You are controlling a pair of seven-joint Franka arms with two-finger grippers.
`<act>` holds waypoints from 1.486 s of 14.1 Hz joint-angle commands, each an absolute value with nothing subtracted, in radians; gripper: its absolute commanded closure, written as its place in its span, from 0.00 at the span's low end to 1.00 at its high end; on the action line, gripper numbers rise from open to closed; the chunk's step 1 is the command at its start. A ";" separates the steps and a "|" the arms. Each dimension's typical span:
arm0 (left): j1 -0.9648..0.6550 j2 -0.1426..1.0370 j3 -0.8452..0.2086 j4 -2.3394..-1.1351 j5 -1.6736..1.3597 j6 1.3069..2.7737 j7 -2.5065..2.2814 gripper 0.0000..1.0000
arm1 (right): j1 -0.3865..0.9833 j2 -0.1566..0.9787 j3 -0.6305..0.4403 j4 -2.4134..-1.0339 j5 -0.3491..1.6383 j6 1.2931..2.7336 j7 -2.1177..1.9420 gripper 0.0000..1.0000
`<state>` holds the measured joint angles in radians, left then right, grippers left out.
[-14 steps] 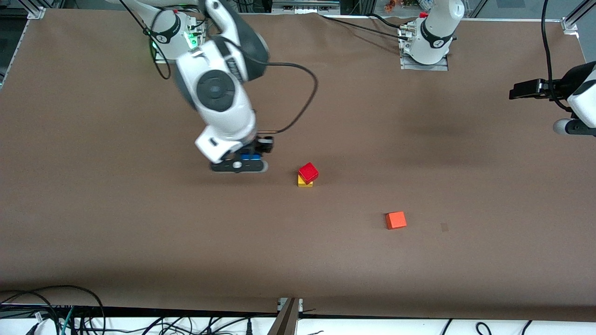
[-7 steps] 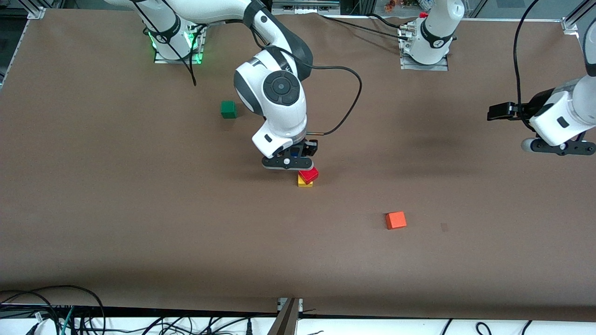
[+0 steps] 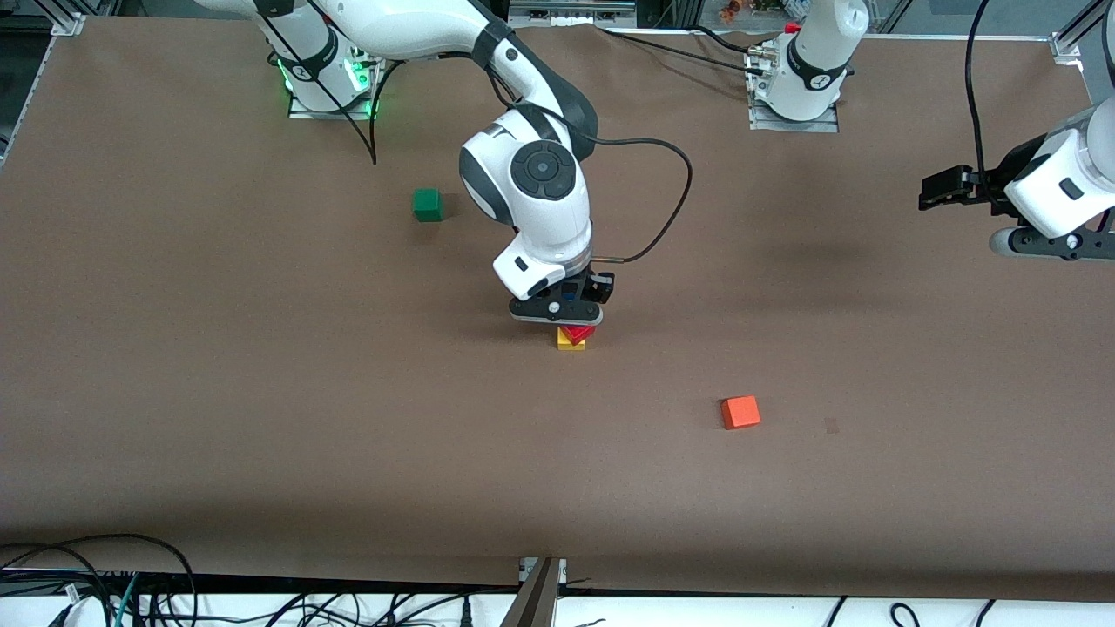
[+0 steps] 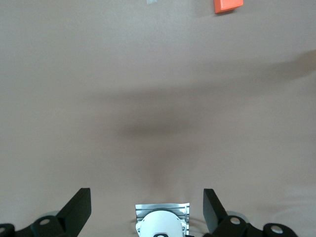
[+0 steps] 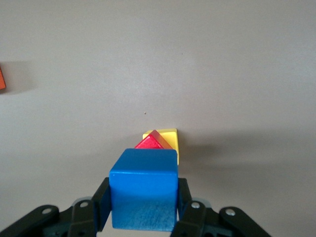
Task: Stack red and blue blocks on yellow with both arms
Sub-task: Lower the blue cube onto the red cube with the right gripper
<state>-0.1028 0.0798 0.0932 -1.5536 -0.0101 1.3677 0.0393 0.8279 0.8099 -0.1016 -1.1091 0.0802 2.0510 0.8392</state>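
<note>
The red block (image 3: 577, 332) already sits askew on the yellow block (image 3: 571, 343) mid-table. The right hand (image 3: 557, 311), clamped on the blue block (image 5: 144, 190), hovers above them; placing it remains. The left hand (image 4: 147, 210) waits, fingers apart.

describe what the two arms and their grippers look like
Both arms are glossy white with rounded shells and dark grey joint bands. The right arm has a round dark grey cap on its wrist and a black cable looping beside it. The left arm carries a black cable too. The right gripper and left gripper are black, each with two flat fingers.
</note>
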 commanded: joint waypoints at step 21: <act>-0.100 -0.061 0.097 -1.554 -0.017 1.447 -0.078 0.00 | 0.818 0.900 -0.098 -1.025 0.095 2.062 0.839 0.44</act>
